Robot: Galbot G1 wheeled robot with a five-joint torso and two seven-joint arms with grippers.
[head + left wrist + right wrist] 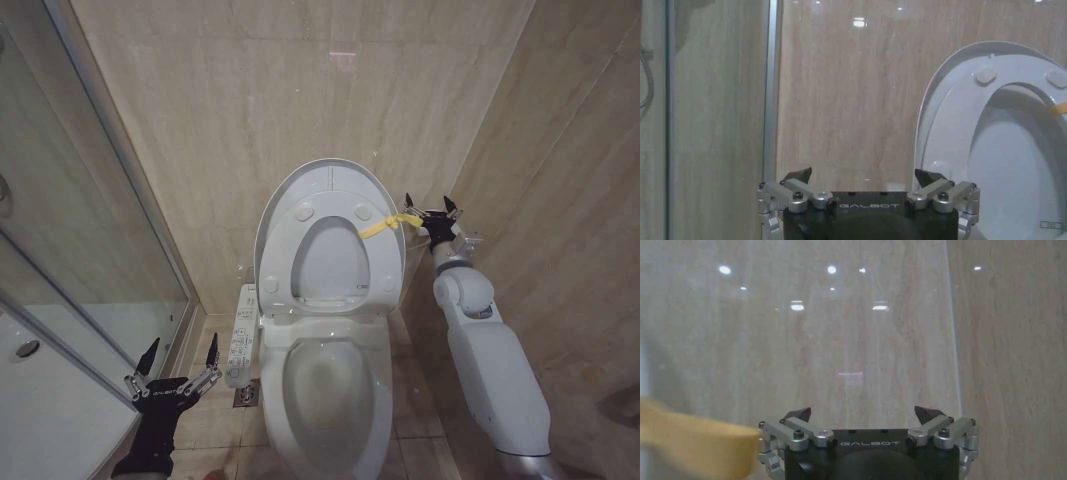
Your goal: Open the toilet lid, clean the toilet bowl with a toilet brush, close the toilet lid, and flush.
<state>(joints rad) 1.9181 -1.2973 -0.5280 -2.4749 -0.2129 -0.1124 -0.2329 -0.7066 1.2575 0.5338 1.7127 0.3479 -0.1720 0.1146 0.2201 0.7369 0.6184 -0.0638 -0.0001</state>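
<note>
white right arm raised, gripper (432, 214) open beside yellow strap (386, 224).

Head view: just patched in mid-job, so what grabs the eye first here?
The toilet lid stands raised against the back wall, the toilet bowl open below it. A yellow strap runs from the lid's edge toward the right end effector, which is open and held up beside the lid. The left end effector is open too, low by the glass shower door.
</note>
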